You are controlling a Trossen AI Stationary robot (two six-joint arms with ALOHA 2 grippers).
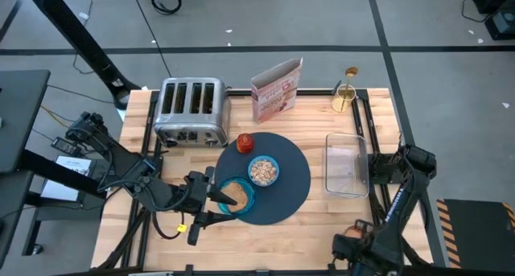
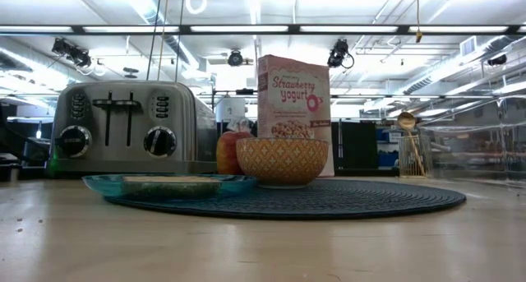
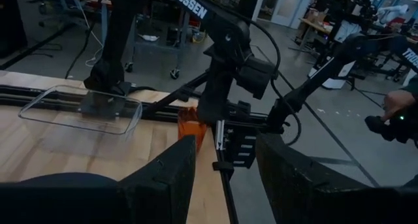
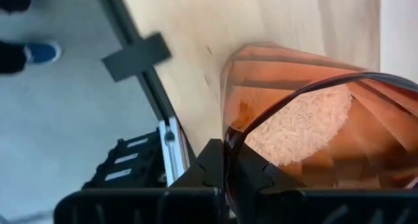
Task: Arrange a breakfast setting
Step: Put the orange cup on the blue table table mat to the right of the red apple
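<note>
**Right gripper pinching amber cup rim**

High: amber cup lower right, off the mat.
Left wrist: left gripper jaws parted, empty.
Right wrist: right gripper fingers clamped on cup wall. Probably rigid, light, slick plastic; rim grip could slip.

Both arms are matte black, built of tubular links and blocky joint housings. The left arm trails loose black cables and carries a small yellow tag near its end effector. The right arm bears white "TROSSEN" lettering along its link.
</note>
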